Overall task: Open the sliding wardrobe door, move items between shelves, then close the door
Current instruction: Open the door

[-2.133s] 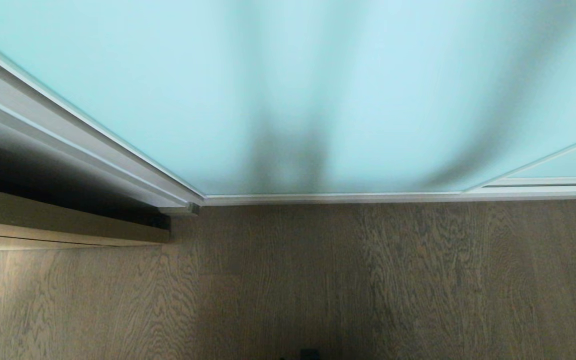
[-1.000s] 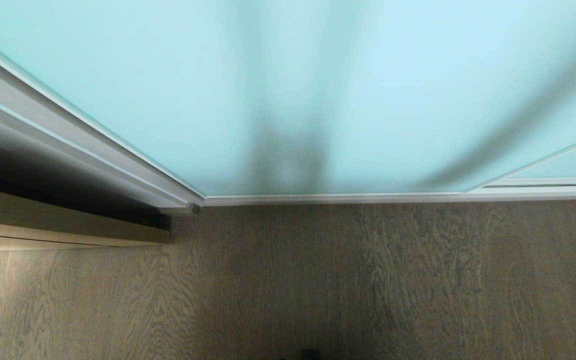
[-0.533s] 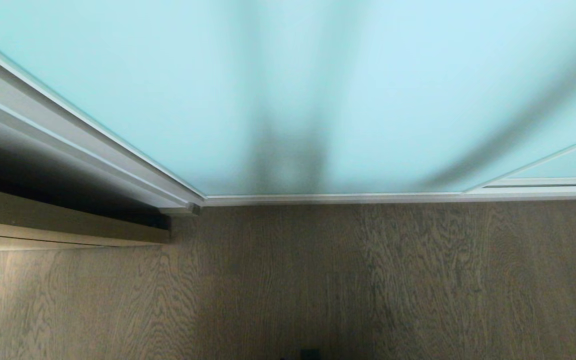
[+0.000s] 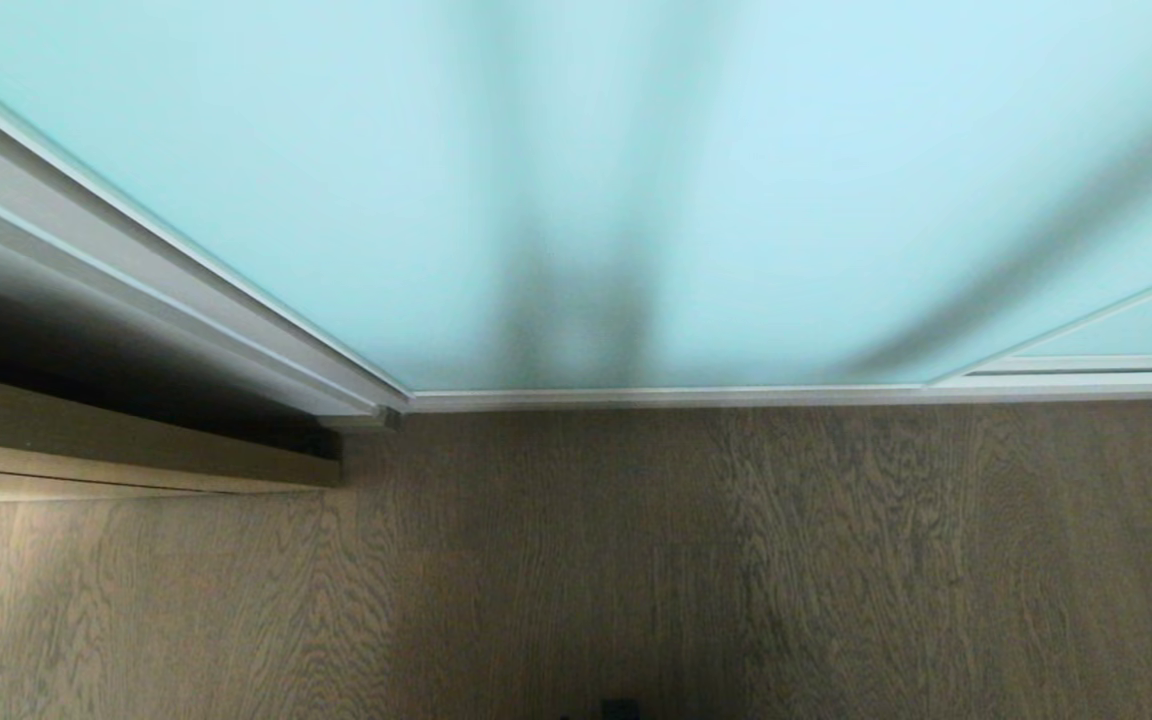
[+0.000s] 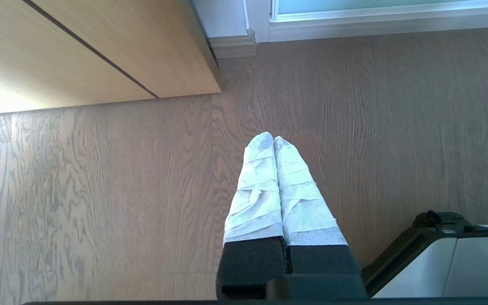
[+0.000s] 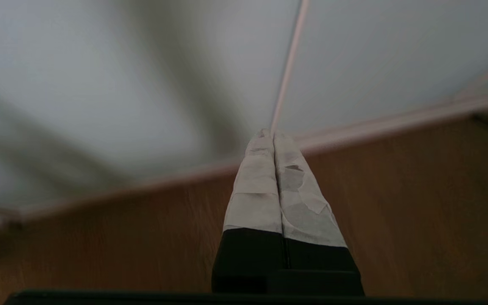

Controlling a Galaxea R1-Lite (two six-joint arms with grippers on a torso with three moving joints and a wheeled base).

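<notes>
While the sliding wardrobe door (image 4: 576,190) stands closed across my front, its frosted pane upright above the wood floor (image 4: 736,560), my right gripper (image 6: 273,134) points at it, fingers clenched together and empty. A thin vertical frame strip (image 6: 288,67), the door's long axis, lies just beyond my fingertips, so my right arm is nearer. My left gripper (image 5: 273,137) hangs parked over the floor, pressed shut, empty. Against the earlier frames, my right gripper has come down and turned, and the right-hand shadow on the glass has shifted.
</notes>
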